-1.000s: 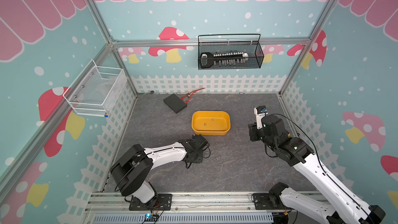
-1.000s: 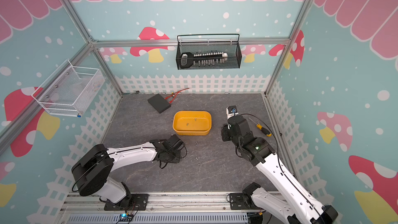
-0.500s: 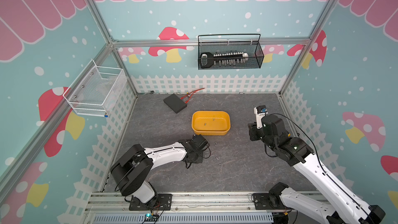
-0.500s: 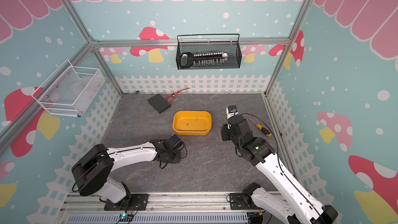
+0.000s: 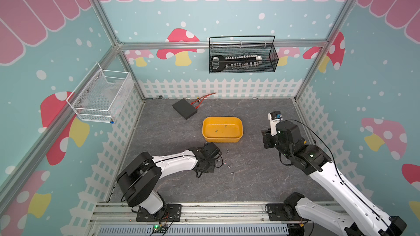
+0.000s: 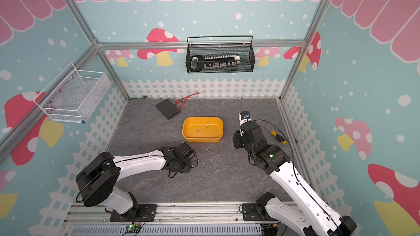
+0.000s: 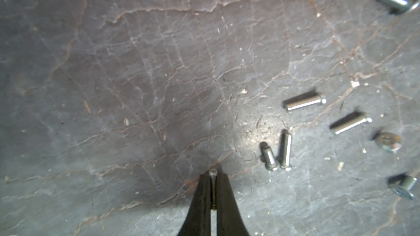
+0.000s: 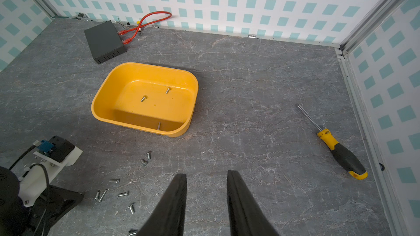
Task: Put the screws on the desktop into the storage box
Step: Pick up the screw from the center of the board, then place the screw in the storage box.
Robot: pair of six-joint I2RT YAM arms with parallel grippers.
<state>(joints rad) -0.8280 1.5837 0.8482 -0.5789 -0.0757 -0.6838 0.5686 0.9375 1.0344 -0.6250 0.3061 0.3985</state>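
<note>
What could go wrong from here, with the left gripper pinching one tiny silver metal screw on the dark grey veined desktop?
The tiny silver screw sits in just the thin tips of the shut left gripper, so it might slip out before reaching the shallow yellow plastic storage box. Other loose screws lie close beside it; the lift could scatter them.

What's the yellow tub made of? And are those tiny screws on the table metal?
The yellow tub looks like plastic: one even colour, smooth, softly glossy, with rounded moulded corners. The screws look like metal: silver-grey and shiny, with bright glints along their shafts.
</note>
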